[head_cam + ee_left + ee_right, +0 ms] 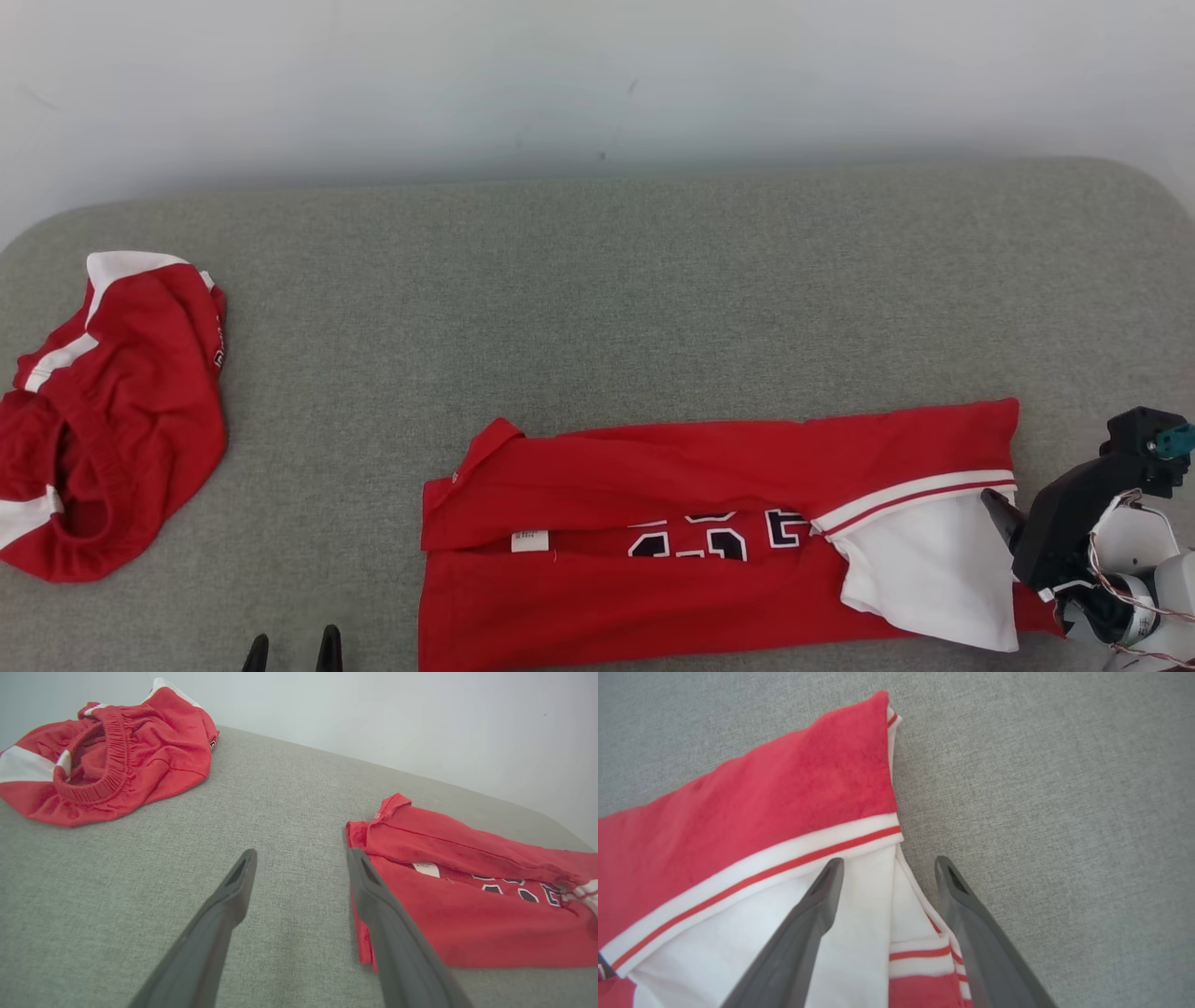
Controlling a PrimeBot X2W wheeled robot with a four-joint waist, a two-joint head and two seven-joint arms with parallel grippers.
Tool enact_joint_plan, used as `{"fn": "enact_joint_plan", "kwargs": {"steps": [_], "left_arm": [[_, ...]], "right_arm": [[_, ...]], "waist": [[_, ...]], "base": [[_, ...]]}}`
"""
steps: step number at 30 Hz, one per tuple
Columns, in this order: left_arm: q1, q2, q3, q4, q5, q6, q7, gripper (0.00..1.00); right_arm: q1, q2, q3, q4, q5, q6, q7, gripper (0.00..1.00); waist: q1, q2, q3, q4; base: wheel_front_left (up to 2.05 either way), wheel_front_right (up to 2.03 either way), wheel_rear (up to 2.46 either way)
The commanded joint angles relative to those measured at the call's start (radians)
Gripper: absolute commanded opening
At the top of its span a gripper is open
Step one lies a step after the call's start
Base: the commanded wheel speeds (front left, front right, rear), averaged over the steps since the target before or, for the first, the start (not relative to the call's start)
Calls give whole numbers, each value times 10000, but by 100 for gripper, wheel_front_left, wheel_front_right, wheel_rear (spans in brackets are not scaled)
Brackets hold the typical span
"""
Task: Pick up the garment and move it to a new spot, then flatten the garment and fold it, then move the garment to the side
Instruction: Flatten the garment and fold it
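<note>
roughly folded, the jersey (653, 597) lies flat.

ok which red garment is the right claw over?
The jersey, folded into a long strip; right claw open over its white end. The shorts lie crumpled far left.

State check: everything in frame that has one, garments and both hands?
red jersey: lying flat on the grey pad, long sides folded in, not held.
red shorts: crumpled in a heap at the pad's left end, not held.
left hand: open, empty, near the jersey's left end.
right hand: open, empty, one finger over the jersey's white-trimmed end, the other over bare pad.
</note>
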Motion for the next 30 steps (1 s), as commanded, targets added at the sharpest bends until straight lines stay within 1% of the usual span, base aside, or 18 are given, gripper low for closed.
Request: {"fn": "enact_joint_plan", "kwargs": {"steps": [1, 4, 9, 21, 22, 23, 24, 26, 27, 30], "left_arm": [[-92, 29, 58, 24, -7, -8, -29, 100], [-100, -13, 94, 72, -22, -1, -29, 100], [-146, -53, 211, 238, 92, -4, -29, 100], [-149, -28, 562, 122, 355, -7, -29, 100], [-144, -32, 579, 117, 366, -7, -29, 100], [-140, -35, 596, 115, 372, -7, -29, 100], [-133, -31, 605, 115, 374, -7, -29, 100], [-133, -6, 610, 152, 355, -7, -29, 100], [-132, 8, 619, 180, 342, -7, -29, 100], [-103, 16, 638, 227, 335, -7, -29, 100]], "right_arm": [[-167, 9, 12, 136, -113, -22, -156, 100], [-316, 112, 72, 562, -80, -22, -250, 100], [-432, 68, 216, 1187, -233, -23, -171, 100], [-516, 121, 624, 1821, 31, -21, 69, 100], [-503, 151, 645, 1883, 39, -21, 108, 89], [-511, 166, 658, 1909, 52, -19, 127, 76], [-519, 192, 668, 1941, 73, -19, 138, 39], [-536, 218, 702, 1991, 92, -19, 156, 9], [-543, 204, 696, 1960, 84, -19, 72, 0], [-605, -27, 476, 1954, -104, -27, -175, 0]], "waist": [[-1, -1, 224, 150], [-1, -1, 379, 227], [-1, -1, 526, 351], [-1, -1, 668, 569], [-1, -1, 670, 575], [-1, -1, 673, 578], [-1, -1, 674, 581], [-1, -1, 669, 582], [-1, -1, 658, 578], [-1, -1, 607, 558]], "base": [[0, 0, 0], [0, 0, 0], [0, 0, 0], [0, 0, 0], [0, 0, 0], [0, 0, 0], [0, 0, 0], [0, 0, 0], [0, 0, 0], [0, 0, 0]]}}
